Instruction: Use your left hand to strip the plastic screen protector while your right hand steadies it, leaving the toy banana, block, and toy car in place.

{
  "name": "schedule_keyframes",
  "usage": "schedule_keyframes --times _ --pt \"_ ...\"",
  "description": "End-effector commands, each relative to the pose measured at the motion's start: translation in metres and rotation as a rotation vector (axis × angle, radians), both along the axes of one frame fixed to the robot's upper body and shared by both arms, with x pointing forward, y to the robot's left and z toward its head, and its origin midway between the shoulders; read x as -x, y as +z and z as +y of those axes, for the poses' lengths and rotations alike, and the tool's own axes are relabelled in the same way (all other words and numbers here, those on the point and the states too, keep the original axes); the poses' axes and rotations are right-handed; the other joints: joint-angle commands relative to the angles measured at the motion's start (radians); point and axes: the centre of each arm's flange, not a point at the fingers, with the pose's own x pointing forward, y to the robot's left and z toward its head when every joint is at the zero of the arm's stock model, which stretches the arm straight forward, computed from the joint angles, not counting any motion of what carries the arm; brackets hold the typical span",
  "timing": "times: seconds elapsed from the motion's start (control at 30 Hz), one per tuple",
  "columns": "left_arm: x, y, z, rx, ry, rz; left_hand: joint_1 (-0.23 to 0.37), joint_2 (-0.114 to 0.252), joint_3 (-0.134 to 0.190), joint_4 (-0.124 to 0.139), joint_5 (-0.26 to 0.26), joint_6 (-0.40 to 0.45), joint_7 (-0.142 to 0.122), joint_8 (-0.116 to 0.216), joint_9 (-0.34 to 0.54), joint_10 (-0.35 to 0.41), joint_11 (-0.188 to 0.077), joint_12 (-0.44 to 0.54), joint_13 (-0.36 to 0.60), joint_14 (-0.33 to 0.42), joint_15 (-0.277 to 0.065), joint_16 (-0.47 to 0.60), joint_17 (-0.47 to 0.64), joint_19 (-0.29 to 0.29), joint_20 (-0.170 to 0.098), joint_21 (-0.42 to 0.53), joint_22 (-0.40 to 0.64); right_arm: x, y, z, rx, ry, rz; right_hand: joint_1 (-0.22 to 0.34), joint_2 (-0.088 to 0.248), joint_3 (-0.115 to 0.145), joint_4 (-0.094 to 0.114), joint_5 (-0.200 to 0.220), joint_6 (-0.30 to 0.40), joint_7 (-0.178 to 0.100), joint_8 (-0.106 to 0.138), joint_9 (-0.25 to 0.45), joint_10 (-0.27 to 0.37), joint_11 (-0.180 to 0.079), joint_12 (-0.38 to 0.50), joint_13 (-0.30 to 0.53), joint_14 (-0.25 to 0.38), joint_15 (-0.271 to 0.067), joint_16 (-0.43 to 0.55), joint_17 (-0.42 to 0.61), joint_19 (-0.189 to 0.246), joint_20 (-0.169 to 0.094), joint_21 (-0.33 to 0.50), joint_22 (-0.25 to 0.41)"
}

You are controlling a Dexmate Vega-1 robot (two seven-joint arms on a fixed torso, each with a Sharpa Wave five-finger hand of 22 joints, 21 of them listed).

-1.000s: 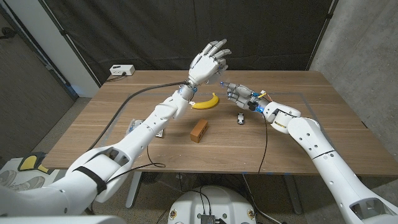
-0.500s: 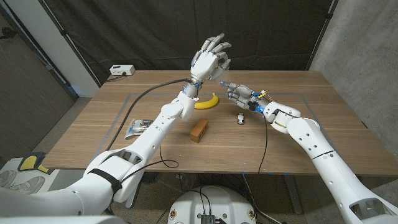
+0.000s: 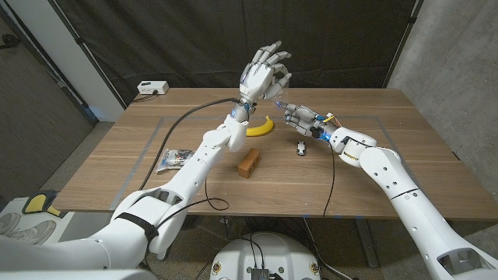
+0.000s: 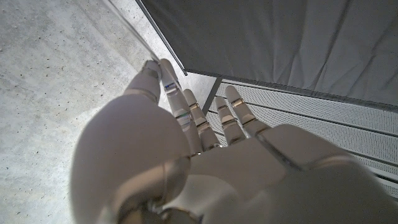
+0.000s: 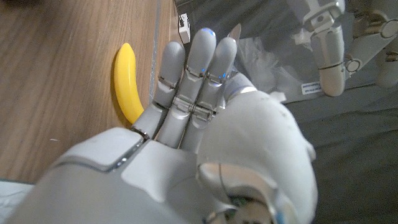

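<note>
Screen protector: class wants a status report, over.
Left hand raised above table, pinching the film's edge. Right hand holds the protector's other end. Banana, block, car apart on table, nothing in the way.

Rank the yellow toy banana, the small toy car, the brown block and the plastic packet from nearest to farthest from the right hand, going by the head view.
From the right hand:
1. Small toy car, just below the hand, on the near side.
2. Yellow toy banana, to its left; close to the car's rank.
3. Brown block, further left and nearer the robot.
4. Plastic packet, by the left edge.
</note>
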Motion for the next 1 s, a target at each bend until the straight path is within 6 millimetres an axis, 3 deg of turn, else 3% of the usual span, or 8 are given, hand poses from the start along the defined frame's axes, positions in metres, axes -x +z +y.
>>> schedule_keyframes --times 0.03,0.53,0.83,1.0 --pt "0.0 0.001 0.003 -0.171 0.077 -0.076 0.003 -0.015 0.004 -0.004 -0.002 0.144 -0.151 -0.013 -0.004 -0.01 -0.002 -0.006 0.001 -0.02 -0.172 -0.014 0.006 -0.006 0.005 0.004 -0.001 -0.004 0.002 0.0 -0.002 -0.004 0.004 0.011 0.004 0.013 -0.007 0.005 0.034 0.025 0.005 0.001 0.003 -0.006 -0.002 0.004 0.067 -0.071 -0.005 0.002 0.01 -0.125 0.001 0.003" --pt "0.002 -0.007 0.015 -0.45 0.379 -0.374 -0.001 -0.012 0.007 -0.002 -0.001 0.167 -0.155 -0.034 -0.005 -0.046 -0.002 -0.022 -0.001 -0.067 -0.171 -0.029 0.014 -0.047 -0.016 -0.004 -0.001 -0.008 0.007 0.002 0.004 0.003 0.0 0.013 0.004 0.011 -0.008 0.007 0.035 0.025 0.005 0.001 0.005 -0.005 -0.006 0.005 0.071 -0.071 -0.01 0.004 0.009 -0.126 0.0 0.002" --pt "0.001 -0.008 0.021 -0.538 0.437 -0.455 -0.001 -0.009 0.014 -0.003 0.004 0.174 -0.156 -0.031 0.011 -0.068 -0.002 -0.03 -0.001 -0.09 -0.172 -0.032 0.02 -0.086 -0.022 -0.011 0.003 -0.007 0.008 0.002 0.007 0.003 -0.002 0.014 0.003 0.012 -0.009 0.008 0.038 0.026 0.005 0.001 0.008 -0.002 -0.01 0.002 0.071 -0.07 -0.012 0.01 0.009 -0.126 0.0 0.001" --pt "0.001 -0.01 0.023 -0.542 0.439 -0.455 0.003 -0.011 0.025 -0.006 0.028 0.188 -0.156 -0.017 0.031 -0.11 -0.001 -0.047 -0.002 -0.124 -0.168 -0.036 0.029 -0.106 -0.011 -0.004 0.01 -0.007 0.008 0.002 0.008 0.003 -0.006 0.013 0.003 0.011 -0.009 0.008 0.037 0.026 0.005 0.001 0.008 -0.002 -0.01 0.004 0.071 -0.071 -0.014 0.011 0.009 -0.126 0.0 0.001"
